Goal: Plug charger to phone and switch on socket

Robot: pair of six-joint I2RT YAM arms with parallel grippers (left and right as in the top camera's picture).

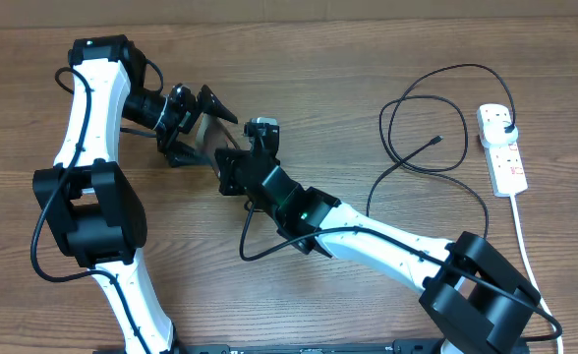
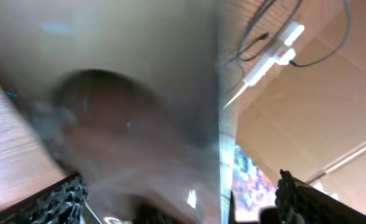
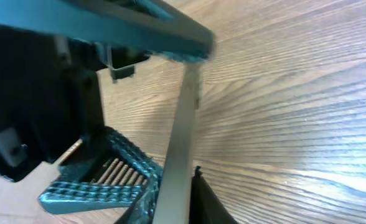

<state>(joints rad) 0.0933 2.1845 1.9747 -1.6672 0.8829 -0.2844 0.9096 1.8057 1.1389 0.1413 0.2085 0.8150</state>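
Two arms: white and black, mounted at the near edge, their ends meeting left of the table's middle.
Surface: a brown wood-grain table [image 1: 318, 59] with the grain running side to side; it shows a soft sheen in the right wrist view.
Room: past the table, the left wrist view shows a plain tan backdrop [image 2: 307, 124] crossed by a pale band. Next to it is a blurred colourful patch that I cannot make out.
Phone: the flat grey-brown rectangular slab of a phone [image 3: 180, 143] is between the two grippers and tilted up off the wood. The right wrist view sees it edge-on, while it fills the left wrist view as a blur.
Left gripper: the black left gripper [image 1: 197, 130] is released, with its jaws spread wide on either side of the phone. One finger stands clear of the slab's edge.
Right gripper: the black right gripper [image 3: 173, 196] is clamped on the phone, with a teal ribbed pad [image 3: 96, 186] against one face and a dark finger against the other.
Charger: the long thin black cable of the charger [image 1: 471, 67] lies in loose loops on the right half of the table, well apart from the phone. Its small tip rests free on the wood inside a loop, and its white plug sits in the socket.
Socket: the narrow white oblong power-strip socket [image 1: 503, 147], with red marks, lies near the right edge.
Cord: a thicker white cord [image 1: 525, 246] runs from the socket toward the near edge.
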